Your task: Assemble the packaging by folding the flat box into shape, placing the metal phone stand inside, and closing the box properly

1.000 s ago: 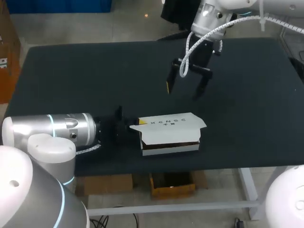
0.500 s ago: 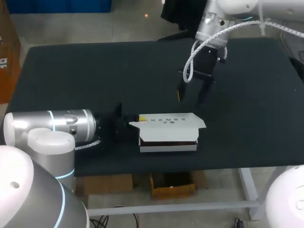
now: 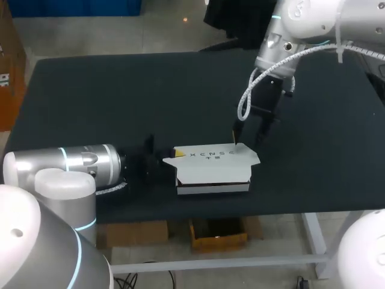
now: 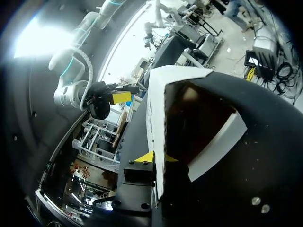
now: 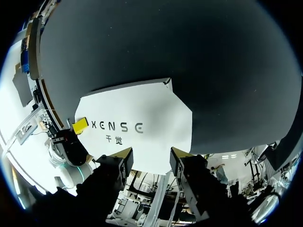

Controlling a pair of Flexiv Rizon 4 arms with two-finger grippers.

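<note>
A white cardboard box [image 3: 213, 161] lies near the table's front edge, its printed lid [image 5: 137, 118] resting slightly raised over a dark inside [image 4: 189, 127]. I cannot see the phone stand in any view. My left gripper [image 3: 175, 154] lies low at the box's left end, shut on the lid's left edge, which runs between its yellow tips [image 4: 154, 157]. My right gripper [image 3: 245, 138] hangs over the lid's back right edge. Its fingers stand apart above the lid [image 5: 150, 160] and hold nothing.
The black table [image 3: 120, 96] stretches bare behind the box and to both sides. The front edge [image 3: 240, 212] runs close below the box. A white cable loop [image 3: 243, 102] hangs beside my right wrist.
My right gripper has come down and to the right, from above the table's middle to the lid's back edge, with its fingers narrowing. The left gripper and the box stay in place.
</note>
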